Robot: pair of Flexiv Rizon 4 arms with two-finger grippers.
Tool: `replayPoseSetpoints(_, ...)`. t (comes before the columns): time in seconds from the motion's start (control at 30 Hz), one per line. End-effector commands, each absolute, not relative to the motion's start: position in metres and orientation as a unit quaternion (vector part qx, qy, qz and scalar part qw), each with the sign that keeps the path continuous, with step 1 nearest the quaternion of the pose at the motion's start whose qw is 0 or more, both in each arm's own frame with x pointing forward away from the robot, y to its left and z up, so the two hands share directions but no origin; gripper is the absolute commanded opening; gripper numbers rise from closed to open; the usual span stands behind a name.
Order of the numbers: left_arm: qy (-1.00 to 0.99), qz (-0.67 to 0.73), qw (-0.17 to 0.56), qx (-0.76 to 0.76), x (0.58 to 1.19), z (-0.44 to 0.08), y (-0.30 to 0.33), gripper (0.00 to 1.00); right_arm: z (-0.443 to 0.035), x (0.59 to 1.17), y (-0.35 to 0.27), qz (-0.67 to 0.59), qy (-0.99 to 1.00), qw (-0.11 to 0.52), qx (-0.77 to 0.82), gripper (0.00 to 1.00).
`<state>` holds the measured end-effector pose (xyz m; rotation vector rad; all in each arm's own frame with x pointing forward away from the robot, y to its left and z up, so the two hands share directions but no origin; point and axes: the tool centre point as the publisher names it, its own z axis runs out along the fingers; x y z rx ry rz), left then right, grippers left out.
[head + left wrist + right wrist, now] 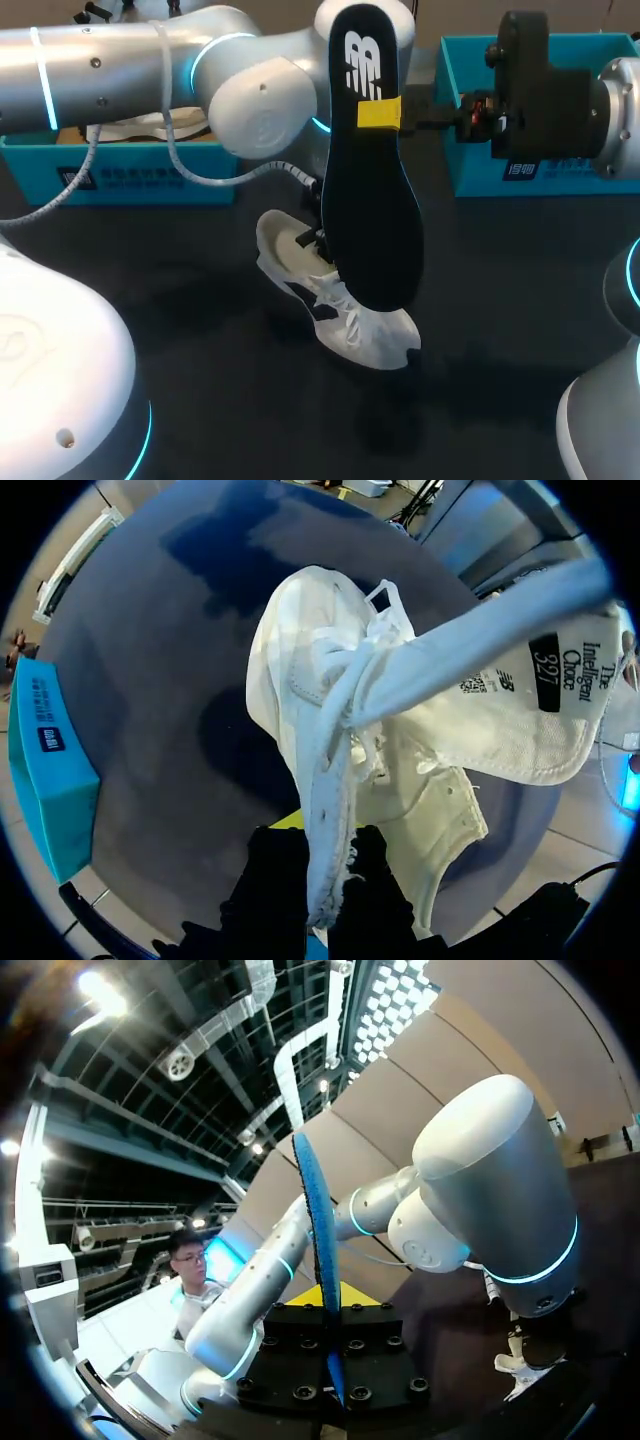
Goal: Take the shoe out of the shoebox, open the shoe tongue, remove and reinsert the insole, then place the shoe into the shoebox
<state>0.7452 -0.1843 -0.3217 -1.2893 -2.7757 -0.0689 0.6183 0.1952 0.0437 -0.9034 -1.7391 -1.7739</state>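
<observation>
Insole (372, 190) being clenched edgewise between the jaws of the right gripper (382, 113); shoe (300, 680) being pinched at its eyelet edge between those of the left gripper (320, 875); the mouth should be held wide.

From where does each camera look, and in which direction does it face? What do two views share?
Head view: high behind the robot, facing down; shows left arm, right arm, shoe and upright insole.
Left wrist view: on the left wrist, facing down at the shoe; the left jaws pinch its edge.
Right wrist view: on the right wrist, facing across at the left arm; the right jaws hold the insole edge-on.
Shared: head and left wrist both show the shoe.
</observation>
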Motion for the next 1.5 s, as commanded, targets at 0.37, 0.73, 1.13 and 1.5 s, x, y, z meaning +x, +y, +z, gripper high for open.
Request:
replayPoseSetpoints(0.37, -0.831, -0.044, 0.108, -0.544, 0.748, -0.319, -0.186, 0.0, 0.044, 0.617, 0.2, -0.652, -0.636, 0.245, -0.332, 0.0)
replayPoseSetpoints(0.73, -0.708, -0.08, 0.163, -0.683, 0.758, -0.33, -0.196, 0.0, 0.044, 0.617, 0.2, -0.652, -0.636, 0.245, -0.332, 0.0)
replayPoseSetpoints(1.13, -0.66, -0.094, 0.156, -0.729, 0.758, -0.351, -0.212, 0.0, 0.044, 0.617, 0.2, -0.652, -0.636, 0.245, -0.332, 0.0)
replayPoseSetpoints(1.5, -0.7, -0.105, 0.132, -0.694, 0.75, -0.368, -0.223, 0.0, 0.044, 0.617, 0.2, -0.652, -0.636, 0.245, -0.332, 0.0)
